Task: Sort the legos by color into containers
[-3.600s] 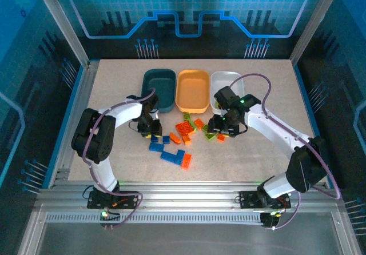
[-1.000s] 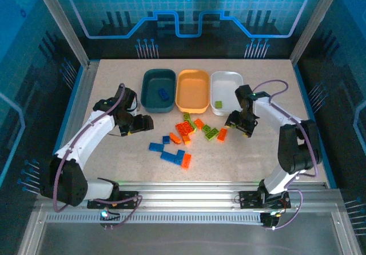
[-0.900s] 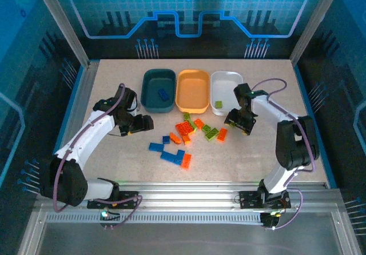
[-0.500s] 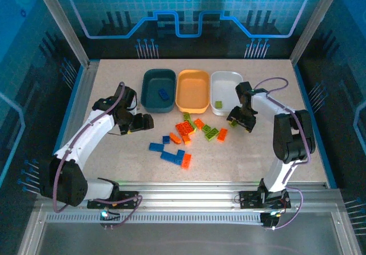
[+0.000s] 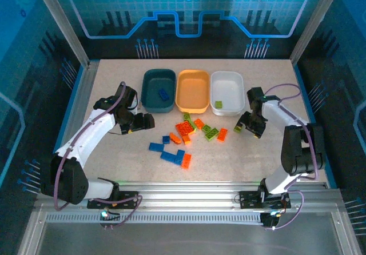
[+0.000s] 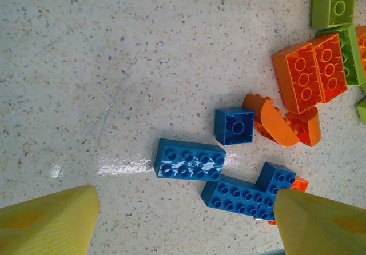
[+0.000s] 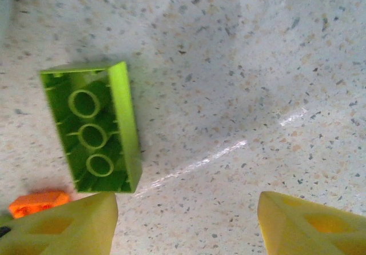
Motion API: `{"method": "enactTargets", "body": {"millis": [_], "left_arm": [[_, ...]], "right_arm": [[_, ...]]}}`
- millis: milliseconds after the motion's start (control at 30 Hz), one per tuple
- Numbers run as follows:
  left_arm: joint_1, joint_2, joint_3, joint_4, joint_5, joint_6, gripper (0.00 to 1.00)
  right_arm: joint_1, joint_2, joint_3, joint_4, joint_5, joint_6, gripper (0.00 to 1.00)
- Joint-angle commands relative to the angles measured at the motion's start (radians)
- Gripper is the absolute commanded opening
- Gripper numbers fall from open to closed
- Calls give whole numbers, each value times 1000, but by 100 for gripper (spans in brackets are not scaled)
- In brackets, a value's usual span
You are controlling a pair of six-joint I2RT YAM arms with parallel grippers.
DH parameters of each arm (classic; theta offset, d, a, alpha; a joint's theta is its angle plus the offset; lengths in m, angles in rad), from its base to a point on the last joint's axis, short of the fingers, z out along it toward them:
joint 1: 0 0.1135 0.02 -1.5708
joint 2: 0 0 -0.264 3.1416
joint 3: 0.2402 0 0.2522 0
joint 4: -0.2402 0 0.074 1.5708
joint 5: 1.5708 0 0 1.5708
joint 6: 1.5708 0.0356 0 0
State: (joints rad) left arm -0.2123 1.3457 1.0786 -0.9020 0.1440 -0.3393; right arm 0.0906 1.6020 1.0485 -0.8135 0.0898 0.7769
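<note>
Three containers stand in a row at the back: a dark teal tub point(image 5: 154, 83) holding a blue brick point(image 5: 163, 94), an orange tub point(image 5: 193, 90), and a white tub point(image 5: 229, 83) holding a lime brick point(image 5: 218, 104). Loose legos point(image 5: 189, 134) in blue, orange and lime lie in front of them. My left gripper point(image 5: 146, 122) point(image 6: 183, 232) hangs open above the blue bricks point(image 6: 189, 158), holding nothing. My right gripper point(image 5: 246, 127) point(image 7: 186, 226) is open over bare table. An upside-down lime brick point(image 7: 94, 135) point(image 5: 237, 128) lies just beyond its left finger, outside the gap.
Orange bricks point(image 6: 309, 75) and a single blue square brick point(image 6: 234, 126) lie past the blue ones in the left wrist view. Metal frame rails point(image 5: 189, 186) border the table's near edge and sides. Bare tabletop point(image 5: 274, 152) stretches to the right and front.
My right gripper has shifted to the right, away from the pile, and its jaws have widened a little. A lime brick now lies beside it. The left arm has moved up.
</note>
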Motion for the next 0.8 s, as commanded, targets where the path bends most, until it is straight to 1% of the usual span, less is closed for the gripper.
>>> {"method": "enactTargets", "body": {"millis": [0, 67, 167, 500, 633, 767], "left_arm": [[3, -3, 10, 3, 26, -8, 82], [2, -12, 2, 8, 25, -17, 82], [2, -14, -3, 6, 28, -26, 82], [2, -17, -9, -9, 22, -46, 83], [2, -17, -11, -9, 20, -56, 83], [2, -17, -14, -8, 20, -63, 83]], "right_arm": [[5, -48, -2, -1, -36, -9, 65], [7, -48, -5, 31, -71, -30, 65], [10, 9, 15, 48, -97, -58, 65], [16, 148, 57, 94, -110, -86, 63], [16, 176, 59, 103, -113, -85, 60], [16, 200, 63, 106, -113, -95, 53]]}}
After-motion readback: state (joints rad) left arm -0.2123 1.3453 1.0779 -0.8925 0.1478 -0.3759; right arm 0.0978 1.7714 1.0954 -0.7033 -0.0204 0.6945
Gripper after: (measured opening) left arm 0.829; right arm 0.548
